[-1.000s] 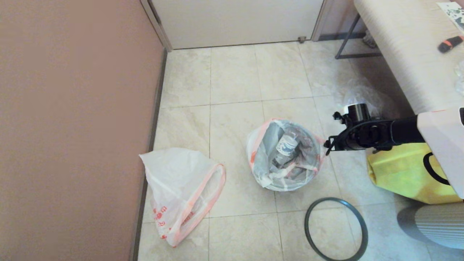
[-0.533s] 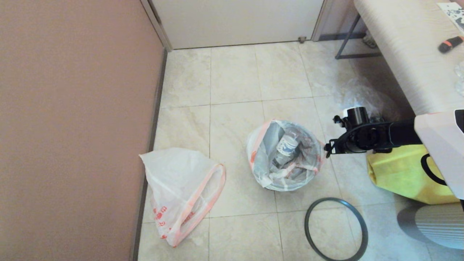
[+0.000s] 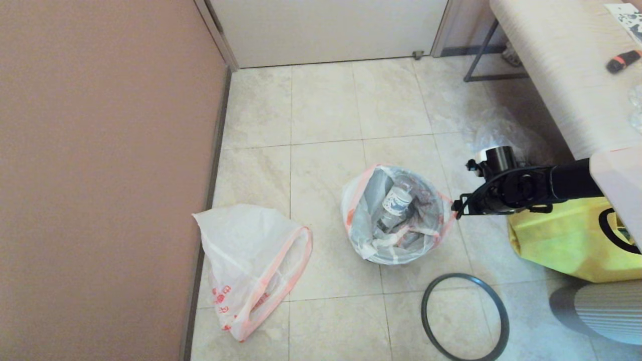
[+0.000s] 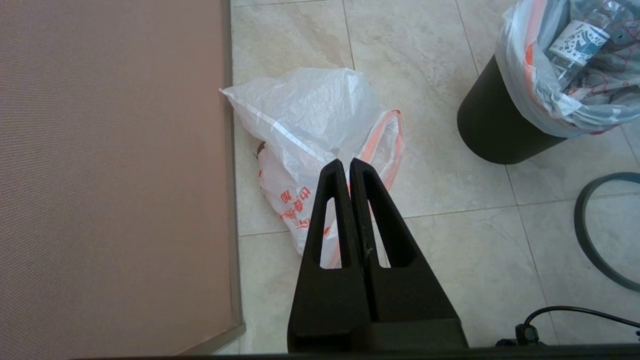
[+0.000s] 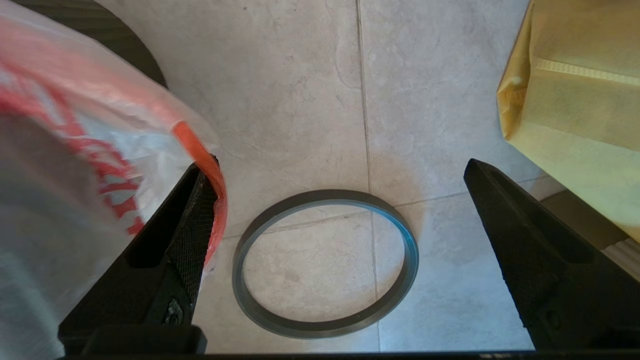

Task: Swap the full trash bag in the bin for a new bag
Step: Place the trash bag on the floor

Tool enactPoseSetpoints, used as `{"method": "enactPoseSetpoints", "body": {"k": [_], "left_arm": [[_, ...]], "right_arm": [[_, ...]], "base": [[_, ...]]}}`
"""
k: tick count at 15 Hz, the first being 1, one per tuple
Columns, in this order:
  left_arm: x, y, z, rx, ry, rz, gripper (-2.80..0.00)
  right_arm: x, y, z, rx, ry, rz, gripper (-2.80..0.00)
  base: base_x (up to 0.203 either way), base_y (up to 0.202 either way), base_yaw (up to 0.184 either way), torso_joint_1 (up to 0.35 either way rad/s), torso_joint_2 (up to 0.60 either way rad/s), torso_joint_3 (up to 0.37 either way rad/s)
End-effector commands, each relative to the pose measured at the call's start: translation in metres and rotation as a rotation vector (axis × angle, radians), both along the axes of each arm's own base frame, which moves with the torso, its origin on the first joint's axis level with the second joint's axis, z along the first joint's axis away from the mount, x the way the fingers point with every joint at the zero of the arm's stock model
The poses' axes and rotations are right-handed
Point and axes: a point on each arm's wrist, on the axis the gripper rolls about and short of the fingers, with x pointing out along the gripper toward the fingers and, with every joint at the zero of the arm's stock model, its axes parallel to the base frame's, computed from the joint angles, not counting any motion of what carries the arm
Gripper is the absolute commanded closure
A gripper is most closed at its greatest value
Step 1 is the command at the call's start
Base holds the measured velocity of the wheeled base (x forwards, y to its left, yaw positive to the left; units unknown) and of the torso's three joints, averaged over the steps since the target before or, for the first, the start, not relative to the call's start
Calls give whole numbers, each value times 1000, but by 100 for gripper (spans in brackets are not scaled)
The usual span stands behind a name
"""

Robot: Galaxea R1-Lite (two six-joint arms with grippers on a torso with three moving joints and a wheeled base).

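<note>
The full trash bag (image 3: 396,213) sits in the black bin (image 4: 492,132), its orange-trimmed edge folded over the rim and a clear bottle showing inside. My right gripper (image 3: 454,207) hangs open at the bin's right rim; one finger (image 5: 192,200) touches the bag's orange edge (image 5: 197,150). The dark grey hoop (image 3: 465,317) lies flat on the tiles, apart from the bin. The new bag (image 3: 251,260) lies limp on the floor by the wall. My left gripper (image 4: 346,162) hovers above it, shut and empty.
A yellow fabric bag (image 3: 567,235) stands right of the bin, under my right arm. A clear crinkled bag (image 3: 501,133) lies beyond it by the table (image 3: 562,65). The pink wall (image 3: 100,175) bounds the left side.
My right gripper has edged right at the bin's rim. The bags, bin and hoop have stayed put.
</note>
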Motion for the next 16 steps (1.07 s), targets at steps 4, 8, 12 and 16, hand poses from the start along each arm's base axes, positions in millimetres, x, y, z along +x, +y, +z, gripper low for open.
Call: {"method": "enactPoseSetpoints", "body": {"k": [4,8,12,16], "left_arm": [[1,0,-4,0,13,0,0],[1,0,-4,0,13,0,0],[1,0,-4,0,13,0,0],[1,0,-4,0,13,0,0]], "right_arm": [[7,-2,-10,-3,6,-5,-280],[20,-1,-23,-2,5,-6,-280],[30,3,-42,2,22,-1,-280],[32,16,-52,44,34,34,-280]], "base": [[0,0,0,0,0,0],[0,0,0,0,0,0],[0,0,0,0,0,0],[0,0,0,0,0,0]]}}
